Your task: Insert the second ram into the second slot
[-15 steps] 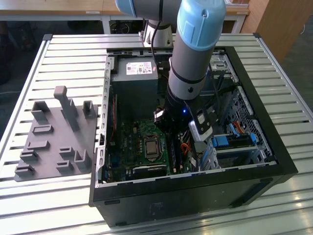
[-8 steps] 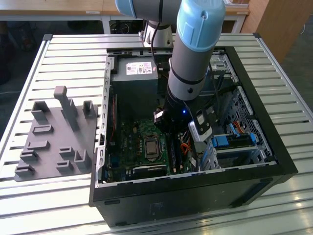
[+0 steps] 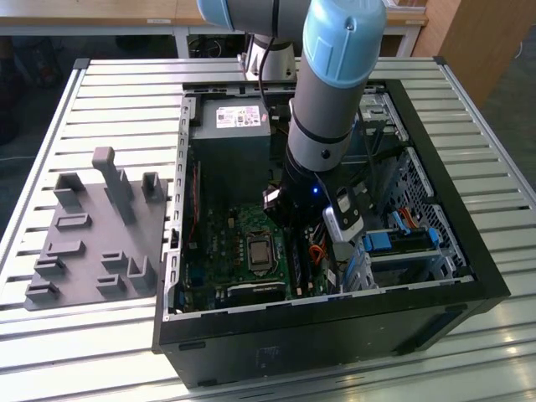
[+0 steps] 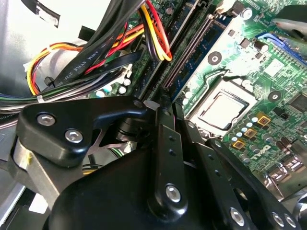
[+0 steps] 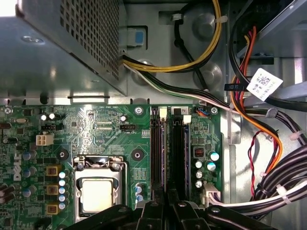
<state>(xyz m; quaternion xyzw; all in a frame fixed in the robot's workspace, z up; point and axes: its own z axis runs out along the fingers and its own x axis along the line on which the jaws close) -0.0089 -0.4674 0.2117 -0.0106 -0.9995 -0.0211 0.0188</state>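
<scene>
My gripper (image 4: 163, 103) is deep inside the open computer case (image 3: 469, 276), its black fingers (image 5: 153, 208) pressed together and shut. The fingertips sit at one end of the two long black memory slots (image 5: 158, 148) on the green motherboard (image 3: 222, 243). Along the slots runs a thin blue strip (image 4: 201, 48) that looks like a ram standing on edge. I cannot tell whether it is the second ram, which slot it is in, or whether the fingertips touch it. In the exterior view the arm's wrist (image 3: 322, 159) hides the fingers.
The CPU socket (image 5: 98, 191) lies beside the slots. Cable bundles (image 5: 268, 143) crowd the slots' other side, and the power supply box (image 3: 230, 138) stands behind. Drive bays with blue clips (image 3: 402, 239) are on the exterior view's right, a grey fixture plate (image 3: 92, 243) outside on the left.
</scene>
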